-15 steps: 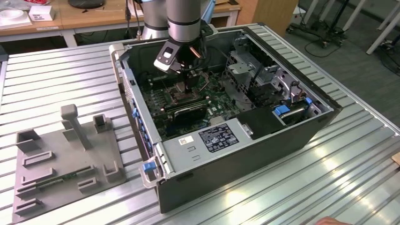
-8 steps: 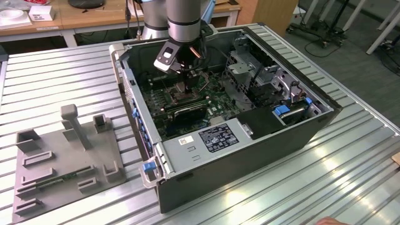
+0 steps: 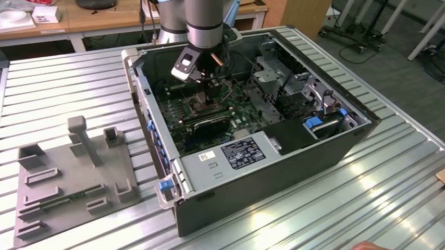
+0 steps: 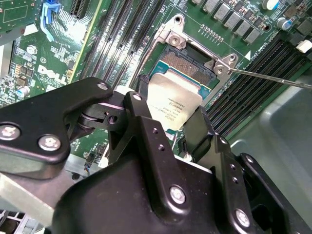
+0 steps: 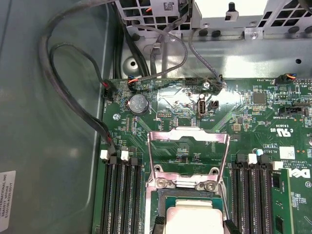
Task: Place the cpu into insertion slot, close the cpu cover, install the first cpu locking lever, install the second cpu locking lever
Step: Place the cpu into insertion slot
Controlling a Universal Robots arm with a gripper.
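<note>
Exterior view: an open computer case point(image 3: 278, 156) is seen lying on its side on a ribbed metal tabletop point(image 3: 70, 78). The arm is reached down into the case, and the hand point(image 3: 207, 96) is held low over the green motherboard point(image 3: 230, 112). A grey parts fixture point(image 3: 70, 177) is set well apart on the tabletop, toward the exterior view's left.

Second wrist view: the hand point(image 4: 168, 108) is closed on the cpu point(image 4: 175, 97). The chip is pinched by two opposite edges between black fingers point(image 4: 141, 122). It is held just above the insertion slot point(image 4: 187, 61) and partly over it, with the dark contact field left exposed beyond the chip. A thin locking lever point(image 4: 273, 79) is swung clear to one side.

First wrist view: the cpu cover point(image 5: 188, 134) is seen raised open, with the board visible through its window. The cpu point(image 5: 195, 214) is shown between the memory slots point(image 5: 122, 195).

The chip is judged to be light, thin and rigid, with smooth edges that could slip. Its underside and the slot's contacts are judged fragile, so an edge hold kept level is best suited, with no downward force.
</note>
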